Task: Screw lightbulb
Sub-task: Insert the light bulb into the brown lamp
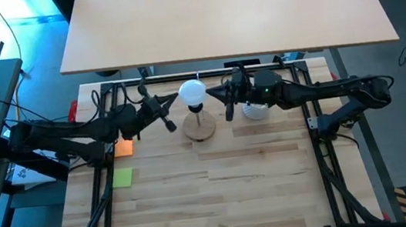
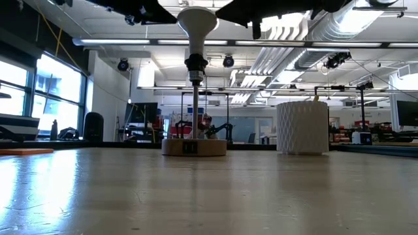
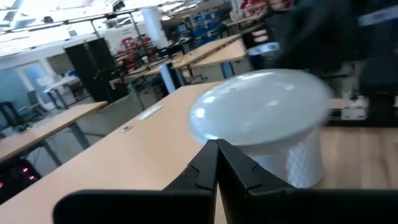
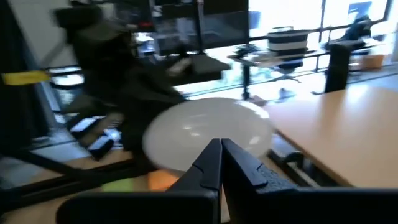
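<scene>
The white lightbulb (image 1: 192, 93) stands upright with its neck down in the black socket (image 2: 194, 65) of a thin stem on a round wooden disc (image 1: 199, 128), at the far middle of the table. My left gripper (image 1: 173, 102) is shut, level with the globe on its left side; in the left wrist view its shut fingertips (image 3: 217, 144) point at the globe (image 3: 261, 109). My right gripper (image 1: 213, 94) is shut on the globe's right side; its fingertips (image 4: 220, 143) point at the globe (image 4: 205, 127). My left gripper's shut tips come level from the table's left, right at the globe's side (image 3: 214, 134); I cannot tell whether they touch it. My right gripper's shut tips come level from the table's right, right at the globe's other side (image 4: 214, 134); I cannot tell whether they touch it.
A white latticed cup (image 1: 255, 109) stands just right of the disc, under my right arm; it also shows in the low view (image 2: 302, 127). An orange pad (image 1: 122, 147) and a green note (image 1: 122, 177) lie at the left. A second tabletop (image 1: 222, 18) lies beyond the far edge.
</scene>
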Robot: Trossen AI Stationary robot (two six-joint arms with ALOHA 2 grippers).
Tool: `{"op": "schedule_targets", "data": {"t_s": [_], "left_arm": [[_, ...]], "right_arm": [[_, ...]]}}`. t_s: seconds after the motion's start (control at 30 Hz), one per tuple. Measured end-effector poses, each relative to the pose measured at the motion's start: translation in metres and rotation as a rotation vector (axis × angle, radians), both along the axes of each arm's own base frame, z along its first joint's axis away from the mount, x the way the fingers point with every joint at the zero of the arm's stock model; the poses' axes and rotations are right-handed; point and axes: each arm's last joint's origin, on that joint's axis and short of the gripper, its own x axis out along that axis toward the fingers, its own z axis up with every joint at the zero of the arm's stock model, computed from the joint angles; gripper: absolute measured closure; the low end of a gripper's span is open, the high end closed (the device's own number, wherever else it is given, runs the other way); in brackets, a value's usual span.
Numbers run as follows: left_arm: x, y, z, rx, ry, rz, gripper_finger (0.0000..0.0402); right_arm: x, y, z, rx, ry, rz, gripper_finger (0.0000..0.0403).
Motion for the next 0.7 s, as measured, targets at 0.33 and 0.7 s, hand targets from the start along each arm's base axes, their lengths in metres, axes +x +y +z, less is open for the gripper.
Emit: {"op": "schedule_targets", "data": {"t_s": [0.33,0.7], "left_arm": [[-0.001,0.023,-0.003,-0.009,0.005,0.094,0.0401],[-0.007,-0.008,0.005,-0.011,-0.009,-0.103,0.0402]], "right_arm": [[0.009,0.026,-0.006,-0.089,0.009,0.303,0.0403],[-0.005,0.021,0.002,-0.154,0.082,-0.179,0.0403]]}}
